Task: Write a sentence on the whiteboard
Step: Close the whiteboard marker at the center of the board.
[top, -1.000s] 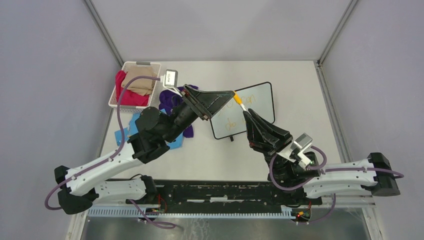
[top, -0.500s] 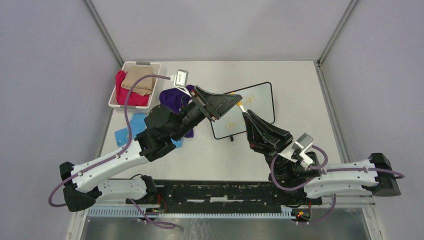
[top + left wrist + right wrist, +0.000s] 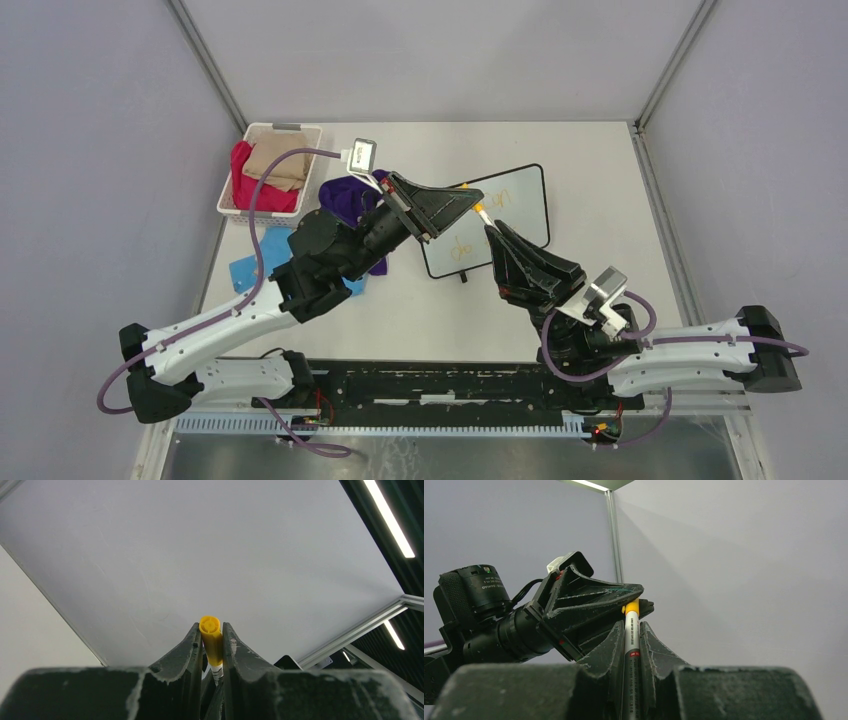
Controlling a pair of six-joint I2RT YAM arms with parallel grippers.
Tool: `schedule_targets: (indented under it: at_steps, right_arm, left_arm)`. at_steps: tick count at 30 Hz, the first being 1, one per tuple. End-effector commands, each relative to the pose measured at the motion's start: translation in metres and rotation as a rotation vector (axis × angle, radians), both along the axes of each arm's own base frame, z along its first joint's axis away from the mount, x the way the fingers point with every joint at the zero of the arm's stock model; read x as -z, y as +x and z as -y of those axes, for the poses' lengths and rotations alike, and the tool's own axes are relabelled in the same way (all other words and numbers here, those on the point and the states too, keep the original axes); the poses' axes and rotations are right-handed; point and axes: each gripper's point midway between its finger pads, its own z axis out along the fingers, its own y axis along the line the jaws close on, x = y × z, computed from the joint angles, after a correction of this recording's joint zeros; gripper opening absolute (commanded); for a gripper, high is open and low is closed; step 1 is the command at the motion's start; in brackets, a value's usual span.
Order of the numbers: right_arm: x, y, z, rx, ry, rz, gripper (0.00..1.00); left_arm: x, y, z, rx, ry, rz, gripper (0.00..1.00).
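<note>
Yellow cap (image 3: 212, 639) | L gripper (image 3: 212, 628) closed onto it since 1 s ago | R gripper (image 3: 631, 626) clamps marker (image 3: 631, 650) | sentence (image 3: 462, 250) on whiteboard (image 3: 525, 215); prob. recapping

— How do we stand?
— Our left gripper (image 3: 468, 196) reaches rightward, fingers pinched on the cap (image 3: 210, 631).
— And our right?
— Right gripper (image 3: 489, 229) points leftward at it, tip to tip, clamped on the marker (image 3: 631, 637).
</note>
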Motion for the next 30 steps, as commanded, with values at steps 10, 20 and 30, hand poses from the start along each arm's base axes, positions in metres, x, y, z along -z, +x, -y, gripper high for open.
schedule_targets:
  at_steps: [10, 20, 30]
  right_arm:
    - [0.005, 0.013, 0.0, 0.074, -0.027, -0.047, 0.0]
    - [0.003, 0.017, 0.004, 0.112, -0.03, -0.048, 0.0]
    - [0.004, 0.02, 0.003, 0.135, -0.04, -0.053, 0.0]
  left_arm:
    - [-0.027, -0.02, 0.005, 0.094, -0.043, 0.102, 0.02]
    - [-0.004, -0.017, 0.014, 0.103, 0.055, 0.069, 0.02]
    - [0.008, -0.02, 0.016, 0.113, 0.107, 0.062, 0.02]
